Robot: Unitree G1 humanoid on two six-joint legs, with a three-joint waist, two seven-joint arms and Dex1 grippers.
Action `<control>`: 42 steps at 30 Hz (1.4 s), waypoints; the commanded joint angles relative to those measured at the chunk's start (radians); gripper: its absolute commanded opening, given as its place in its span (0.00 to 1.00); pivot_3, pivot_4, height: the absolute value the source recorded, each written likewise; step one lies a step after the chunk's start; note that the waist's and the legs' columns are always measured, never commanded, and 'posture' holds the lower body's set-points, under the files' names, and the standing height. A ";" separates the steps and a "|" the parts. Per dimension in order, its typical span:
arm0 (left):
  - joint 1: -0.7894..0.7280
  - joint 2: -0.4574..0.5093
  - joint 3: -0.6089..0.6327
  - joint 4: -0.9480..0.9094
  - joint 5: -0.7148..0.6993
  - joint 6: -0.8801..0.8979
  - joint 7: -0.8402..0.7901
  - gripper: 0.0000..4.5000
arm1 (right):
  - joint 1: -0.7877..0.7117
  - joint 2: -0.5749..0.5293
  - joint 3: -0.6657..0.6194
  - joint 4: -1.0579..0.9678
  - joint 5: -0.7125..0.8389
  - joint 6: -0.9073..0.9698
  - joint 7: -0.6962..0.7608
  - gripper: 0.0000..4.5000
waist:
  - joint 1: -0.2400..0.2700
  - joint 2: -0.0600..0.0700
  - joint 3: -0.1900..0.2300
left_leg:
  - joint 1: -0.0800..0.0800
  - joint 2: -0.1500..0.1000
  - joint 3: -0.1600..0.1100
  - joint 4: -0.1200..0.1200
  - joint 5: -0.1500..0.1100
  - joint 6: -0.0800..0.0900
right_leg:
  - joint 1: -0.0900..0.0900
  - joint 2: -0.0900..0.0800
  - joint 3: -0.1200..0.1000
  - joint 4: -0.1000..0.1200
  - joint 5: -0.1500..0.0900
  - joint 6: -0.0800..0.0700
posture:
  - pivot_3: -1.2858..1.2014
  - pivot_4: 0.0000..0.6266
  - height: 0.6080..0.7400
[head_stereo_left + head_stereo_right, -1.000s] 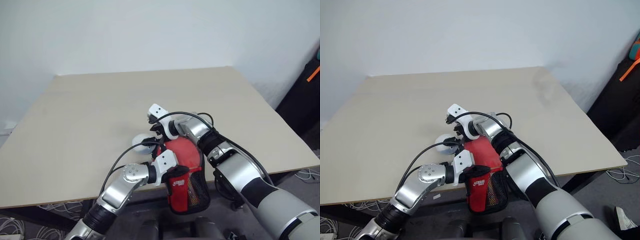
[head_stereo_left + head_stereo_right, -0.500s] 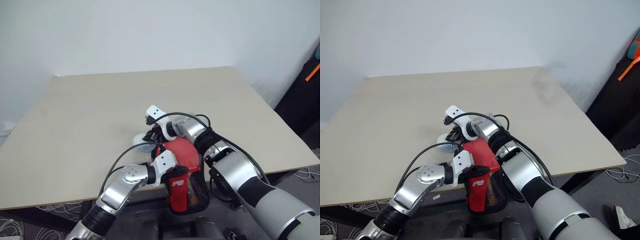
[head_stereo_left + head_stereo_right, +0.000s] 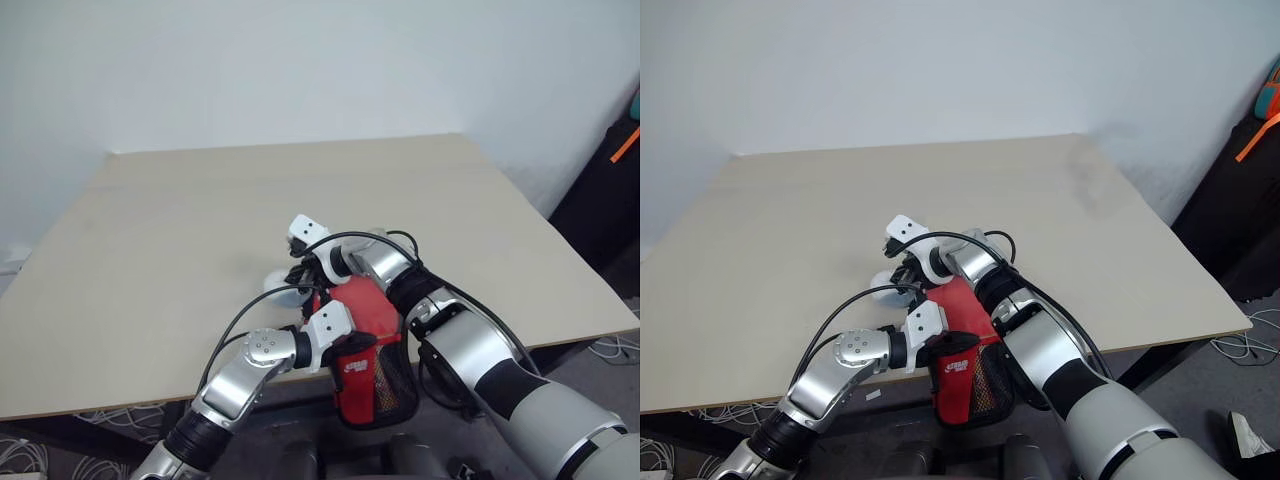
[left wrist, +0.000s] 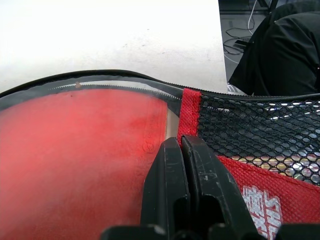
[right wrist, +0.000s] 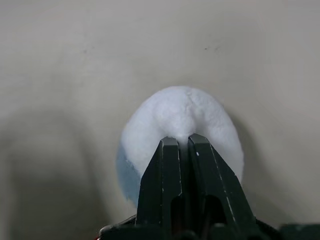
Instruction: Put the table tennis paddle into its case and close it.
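Note:
The red case (image 3: 372,310) lies at the table's near edge, its black mesh pocket (image 4: 260,125) hanging over the edge. My left gripper (image 4: 181,140) is shut on the case's red strap beside the mesh. Inside the zip rim lies a smooth red face (image 4: 75,150) that looks like the paddle; its handle is hidden. Just beyond the case's far end, my right gripper (image 5: 181,139) is shut, its tips on the middle of a small white ball (image 5: 180,107) on the table. I cannot tell whether anything is pinched between them.
The beige table (image 3: 200,200) stretches away towards a white wall. Black cables loop from both wrists back along the arms. Dark gear stands on the floor to the right of the table (image 3: 610,200).
My right gripper has gone from open to shut and dipped slightly towards the white ball. The left gripper and the case have stayed where they were.

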 commanded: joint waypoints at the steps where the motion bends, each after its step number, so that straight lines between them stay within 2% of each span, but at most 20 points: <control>1: 0.017 0.004 -0.030 0.044 0.035 0.033 -0.005 0.00 | -0.059 0.009 -0.053 0.008 0.010 -0.033 -0.078 0.00 | 0.000 0.000 0.000 | 0.000 0.000 0.000 0.000 0.000 0.000 | 0.000 0.000 0.000 0.000 0.000 0.000 | 0.52 0.00 1.00; 11: 0.002 -0.009 -0.029 0.066 0.035 0.029 -0.008 0.00 | -0.045 0.022 -0.064 0.015 -0.007 -0.046 -0.163 0.00 | 0.000 0.000 0.000 | 0.000 0.000 0.000 0.000 0.000 0.000 | 0.000 0.000 0.000 0.000 0.001 -0.001 | 0.52 0.00 1.00; 24: -0.013 -0.017 -0.029 0.092 0.036 0.026 -0.019 0.00 | -0.127 0.003 -0.142 0.115 -0.011 -0.125 -0.447 0.00 | 0.000 0.000 0.000 | 0.000 -0.001 0.000 0.000 0.000 0.000 | 0.001 0.000 0.000 0.000 0.001 -0.002 | 0.52 0.00 1.00; 34: -0.014 -0.020 -0.028 0.094 0.036 0.030 -0.017 0.00 | -0.151 -0.043 -0.130 0.178 -0.064 -0.163 -0.502 0.00 | 0.000 0.000 0.000 | 0.000 -0.001 0.000 0.000 0.000 0.000 | 0.001 0.000 0.000 0.000 0.002 -0.003 | 0.52 0.00 1.00; 42: -0.012 -0.025 -0.027 0.097 0.032 0.031 -0.017 0.00 | -0.138 -0.098 -0.070 0.193 -0.152 -0.159 -0.547 0.00 | 0.001 0.001 0.000 | 0.000 -0.001 0.000 0.001 0.000 0.000 | 0.001 0.000 0.000 0.000 0.002 -0.003 | 0.52 0.00 1.00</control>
